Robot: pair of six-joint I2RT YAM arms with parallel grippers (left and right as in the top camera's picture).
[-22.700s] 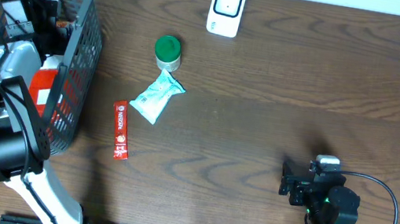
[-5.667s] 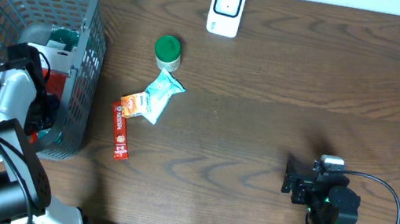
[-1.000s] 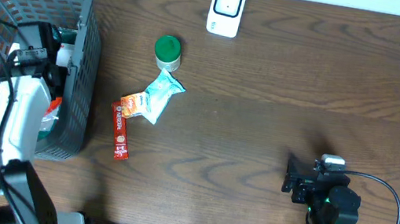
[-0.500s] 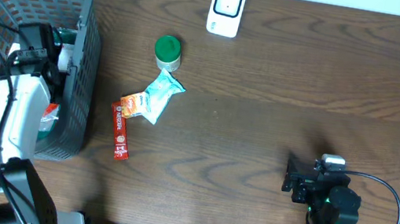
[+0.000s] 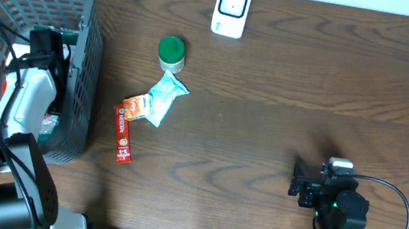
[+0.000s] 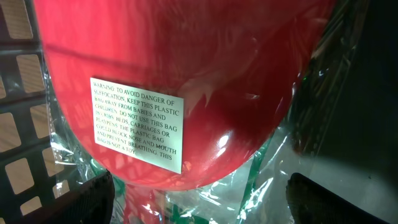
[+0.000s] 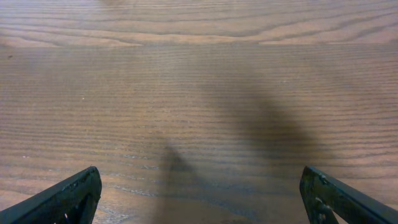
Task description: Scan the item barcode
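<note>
While its jaws stand spread wide and clamp nothing, the left claw (image 6: pixel 199 208) hangs close over the red item (image 6: pixel 186 74), wrapped in clear plastic inside the basket (image 5: pixel 85 72). The right claw (image 7: pixel 202 196), equally wide and empty, hovers over bare table (image 7: pixel 199 93), well apart from the scanner (image 5: pixel 231 9).

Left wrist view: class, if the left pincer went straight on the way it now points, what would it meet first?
Probably the red rounded item in its clear plastic bag, right ahead of the open left pincer, near the white warning label; depth is unclear.
</note>
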